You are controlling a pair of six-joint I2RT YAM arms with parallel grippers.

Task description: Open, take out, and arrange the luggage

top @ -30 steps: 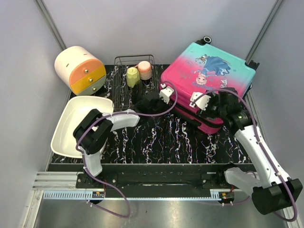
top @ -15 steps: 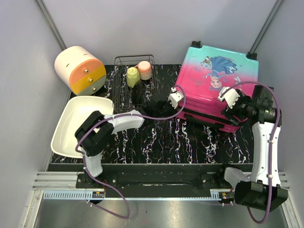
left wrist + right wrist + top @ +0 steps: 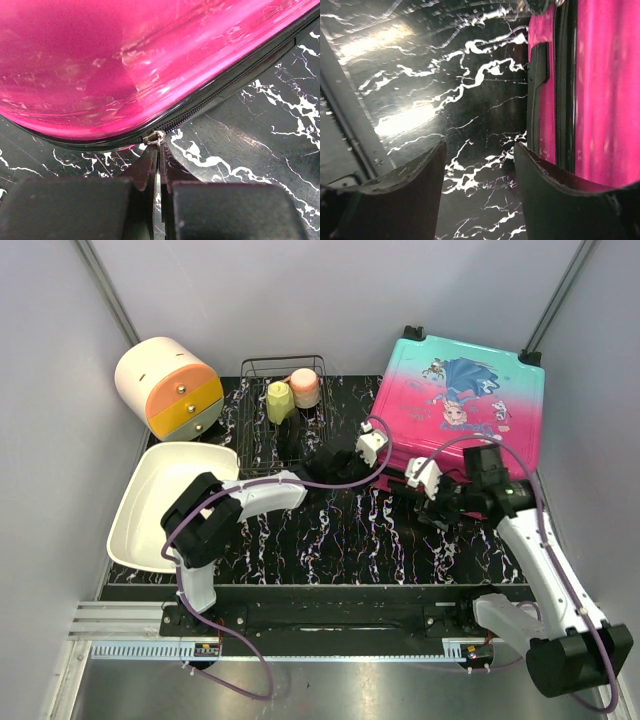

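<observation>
The luggage (image 3: pixel 460 390) lies flat and closed at the back right, pink fading to teal, with a cartoon girl on its lid. In the left wrist view its pink shell (image 3: pixel 125 60) and black zipper trim fill the top. My left gripper (image 3: pixel 159 150) is shut on the small metal zipper pull (image 3: pixel 155 137) at the luggage's near left corner (image 3: pixel 385 462). My right gripper (image 3: pixel 438 514) hovers over the table just in front of the luggage's front edge. It is open (image 3: pixel 480 165) with nothing between its fingers. The pink side (image 3: pixel 600 90) and a black handle (image 3: pixel 538 90) lie to its right.
A white-and-orange round drawer box (image 3: pixel 170 388) stands at the back left. A wire rack (image 3: pixel 283 425) beside it holds a yellow cup (image 3: pixel 279 400) and a pink cup (image 3: pixel 305 387). A white tray (image 3: pixel 150 505) sits at the left. A metal rail (image 3: pixel 345 125) borders the table.
The luggage turned and slid right and back, and my left gripper followed it. My right gripper swung from the luggage's right front corner to the table before its front edge.
</observation>
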